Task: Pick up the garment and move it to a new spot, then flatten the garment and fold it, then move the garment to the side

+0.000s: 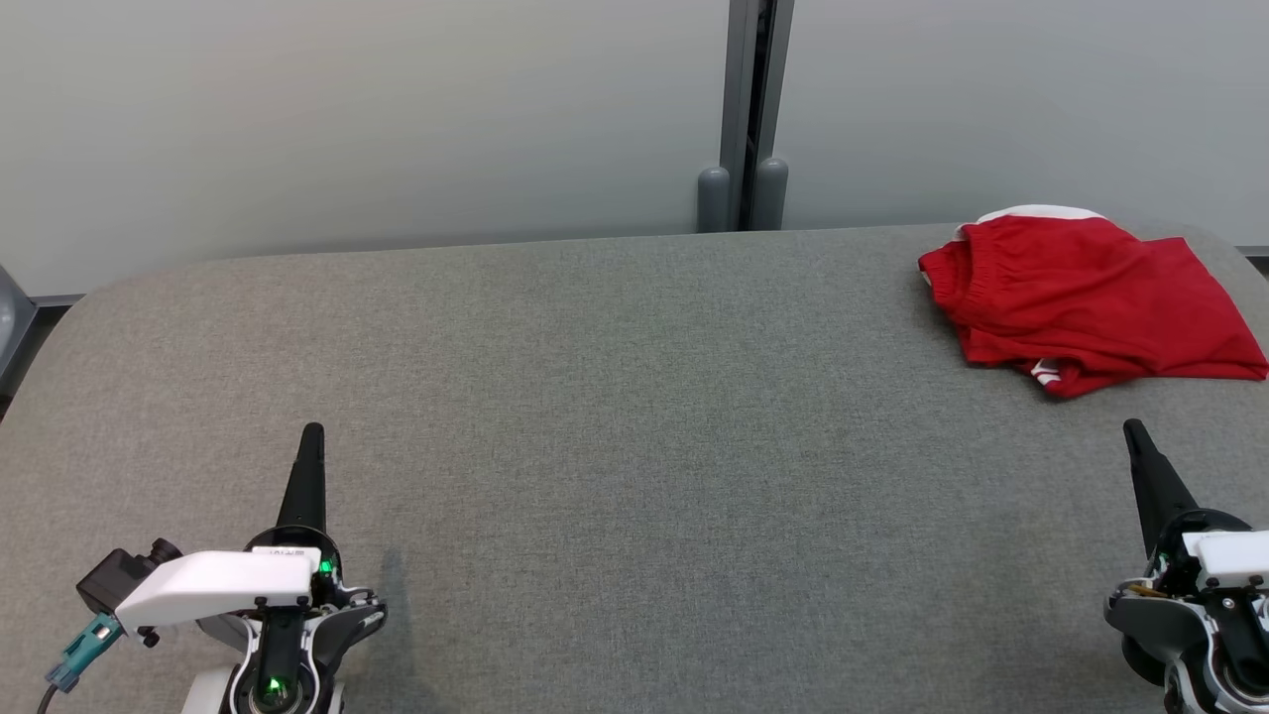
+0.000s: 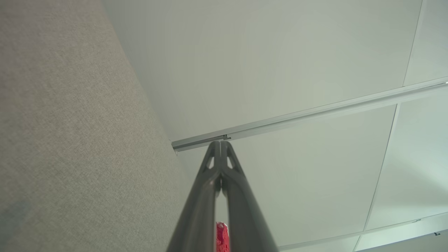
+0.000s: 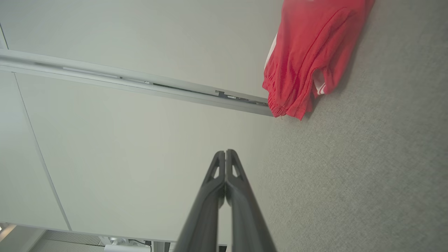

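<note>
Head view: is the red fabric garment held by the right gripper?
No, the red fabric garment lies on the grey table, apart from the right gripper.

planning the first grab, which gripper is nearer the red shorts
Right. The right gripper lies just below the red shorts in the head view; the left gripper is far across the table to their left.

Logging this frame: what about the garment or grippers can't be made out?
Head view: the garment lies doubled; its top layer hides what is beneath.
Right wrist view: the top edge cuts off its far end.
Left wrist view: a red sliver between the fingers of the left gripper is too small to identify; the bottom edge cuts it.
</note>
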You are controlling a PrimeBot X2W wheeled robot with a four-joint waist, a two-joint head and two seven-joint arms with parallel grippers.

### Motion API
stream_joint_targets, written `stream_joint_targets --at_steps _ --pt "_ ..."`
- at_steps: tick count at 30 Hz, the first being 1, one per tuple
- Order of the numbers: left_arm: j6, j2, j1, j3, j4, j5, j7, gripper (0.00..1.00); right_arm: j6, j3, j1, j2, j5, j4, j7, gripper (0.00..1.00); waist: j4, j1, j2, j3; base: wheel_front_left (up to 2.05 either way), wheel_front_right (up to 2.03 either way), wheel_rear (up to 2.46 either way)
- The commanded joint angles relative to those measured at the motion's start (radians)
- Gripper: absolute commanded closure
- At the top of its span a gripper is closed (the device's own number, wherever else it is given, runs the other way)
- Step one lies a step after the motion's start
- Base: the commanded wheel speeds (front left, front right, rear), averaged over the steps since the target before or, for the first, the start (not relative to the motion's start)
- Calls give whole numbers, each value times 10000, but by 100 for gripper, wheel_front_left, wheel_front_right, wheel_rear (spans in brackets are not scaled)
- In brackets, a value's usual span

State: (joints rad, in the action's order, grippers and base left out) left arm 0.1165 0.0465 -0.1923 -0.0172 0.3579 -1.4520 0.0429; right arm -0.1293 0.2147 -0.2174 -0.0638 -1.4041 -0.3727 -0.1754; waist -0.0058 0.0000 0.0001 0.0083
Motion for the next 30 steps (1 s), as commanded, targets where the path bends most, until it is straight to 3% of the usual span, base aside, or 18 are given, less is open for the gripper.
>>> stream_joint_targets --at_steps 1,30 --pt "68 50 -256 41 -20 -252 -52 100 -23 75 -170 -14 -225 -17 -97 100 4 0 -1 1 0 0 0" --pt "187 60 -511 61 109 -1776 -334 100 -25 510 -380 81 -1657 -180 -660 100 59 0 -1 23 0 0 0"
